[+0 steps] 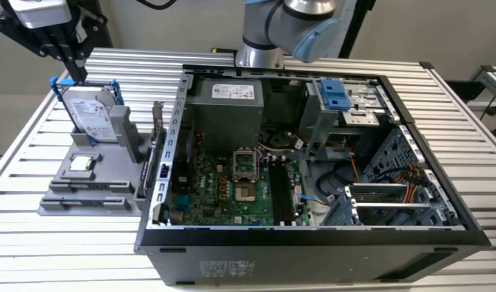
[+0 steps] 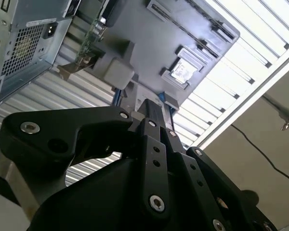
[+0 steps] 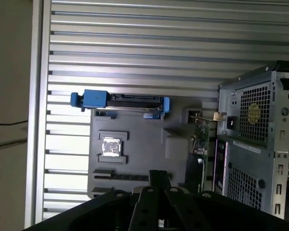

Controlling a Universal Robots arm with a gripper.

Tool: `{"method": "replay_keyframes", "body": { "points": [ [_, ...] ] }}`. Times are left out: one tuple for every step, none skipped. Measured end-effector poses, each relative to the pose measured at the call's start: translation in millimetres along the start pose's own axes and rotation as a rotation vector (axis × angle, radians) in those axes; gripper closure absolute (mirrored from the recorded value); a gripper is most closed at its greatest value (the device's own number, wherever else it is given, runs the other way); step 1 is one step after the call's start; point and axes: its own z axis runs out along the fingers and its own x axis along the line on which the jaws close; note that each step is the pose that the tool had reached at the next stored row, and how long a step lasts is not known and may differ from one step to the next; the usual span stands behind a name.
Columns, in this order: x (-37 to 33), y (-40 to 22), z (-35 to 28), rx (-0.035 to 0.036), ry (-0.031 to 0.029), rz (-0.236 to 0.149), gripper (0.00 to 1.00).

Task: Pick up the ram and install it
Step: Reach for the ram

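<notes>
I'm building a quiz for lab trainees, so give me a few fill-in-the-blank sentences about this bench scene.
1. The pincer hangs over the hard drive, whose frame has ___ handles.
2. The silver processor chip lies on the ___ holder.
3. The open computer case stands on the exterior view's ___ of the holder.
Missing words: blue; gray; right.

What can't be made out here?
Green board, first wrist view: edge-on beside the computer case, no chips visible; unclear whether it is the ram.
Memory slots, exterior view: too small to tell latch positions.
Gripper, exterior view: overlaps the hard drive frame; contact cannot be told.
</notes>
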Motion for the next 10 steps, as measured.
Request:
{"method": "replay_keyframes", "body": {
  "points": [
    [1.5, 0.0, 0.0, 0.0, 0.0001, 0.0, 1.0],
    [3.1, 0.1, 0.0, 0.0, 0.0003, 0.0, 1.0],
    [4.6, 0.1, 0.0, 0.0, 0.0004, 0.0, 1.0],
    [7.4, 0.2, -0.1, 0.0, 0.0006, 0.0, 1.0],
    [8.8, 0.3, -0.1, -0.0001, 0.0008, 0.0, 1.0],
    [10.1, 0.3, -0.1, -0.0001, 0.0009, 0.0, 1.0],
    [11.3, 0.3, -0.1, 0.0, 0.0011, 0.0, 1.0],
    [12.2, 0.4, -0.1, 0.0, 0.0013, 0.0, 1.0],
    [13.2, 0.4, -0.1, -0.0001, 0.0014, 0.0, 1.0],
    [14.1, 0.4, -0.1, -0.0001, 0.0016, 0.0, 1.0]
  ]
}}
